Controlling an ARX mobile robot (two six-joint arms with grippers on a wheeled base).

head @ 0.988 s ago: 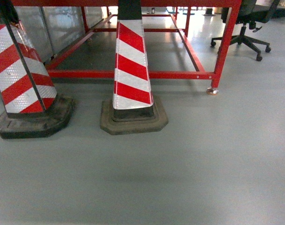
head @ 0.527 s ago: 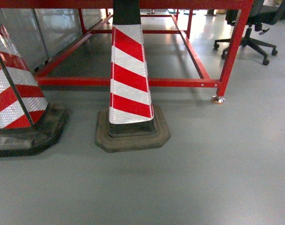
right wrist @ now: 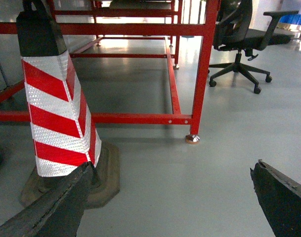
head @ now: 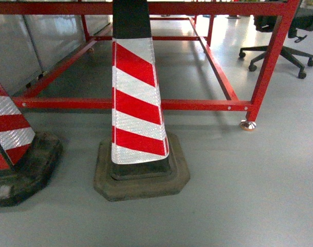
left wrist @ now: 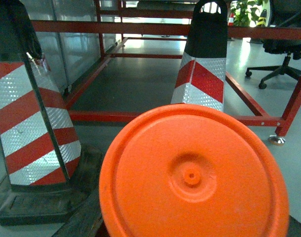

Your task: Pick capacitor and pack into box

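Observation:
In the left wrist view the flat round end of an orange capacitor (left wrist: 192, 177) fills the lower middle. My left gripper (left wrist: 190, 224) is shut on it; one dark finger (left wrist: 83, 219) shows at its lower left and the other is almost hidden behind it. In the right wrist view my right gripper (right wrist: 174, 170) stands open above bare grey floor, with nothing between its dark fingers (right wrist: 61, 202). Neither gripper appears in the head view. The box is out of view in all views.
A red-and-white striped traffic cone (head: 135, 108) on a dark base stands straight ahead, a second cone (head: 12, 144) at the left edge. Behind them runs a red steel frame (head: 197, 105) with a foot (head: 247, 124). A black office chair (head: 282, 49) is at the far right.
The head view has closed in on the cones and the red frame: the middle cone looks larger and lower in the picture, and the left cone has slid partly out of view.

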